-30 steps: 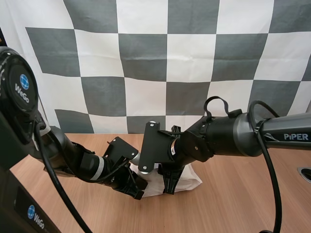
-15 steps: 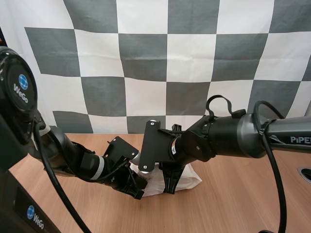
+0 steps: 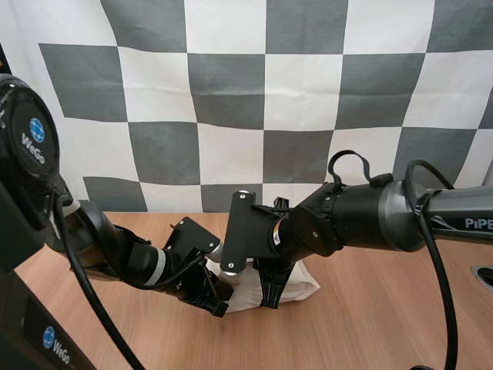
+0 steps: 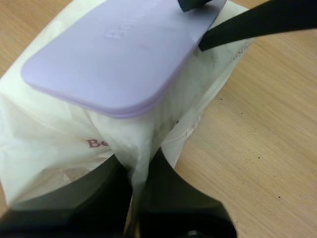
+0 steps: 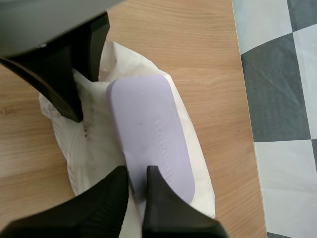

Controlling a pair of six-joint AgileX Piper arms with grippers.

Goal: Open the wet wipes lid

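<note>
Almost nothing moved in last second. Mid table (image 3: pixel 385 324): pack of wet wipes (image 3: pixel 302 284). Left gripper (image 4: pixel 137 166) still pinches its white wrapper. Right gripper (image 5: pixel 136 181) nips end of purple lid (image 4: pixel 114 54). Lid still flat, so opening not started.

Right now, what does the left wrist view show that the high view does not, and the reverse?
Left wrist view: the lilac lid lying shut on the pack, and the left tool pinching a fold of its wrapper. High view: the left arm and right arm reaching in from opposite sides, covering the pack's top. Shared: the white pack on the wooden table, with the right tool down at it opposite the left.
</note>
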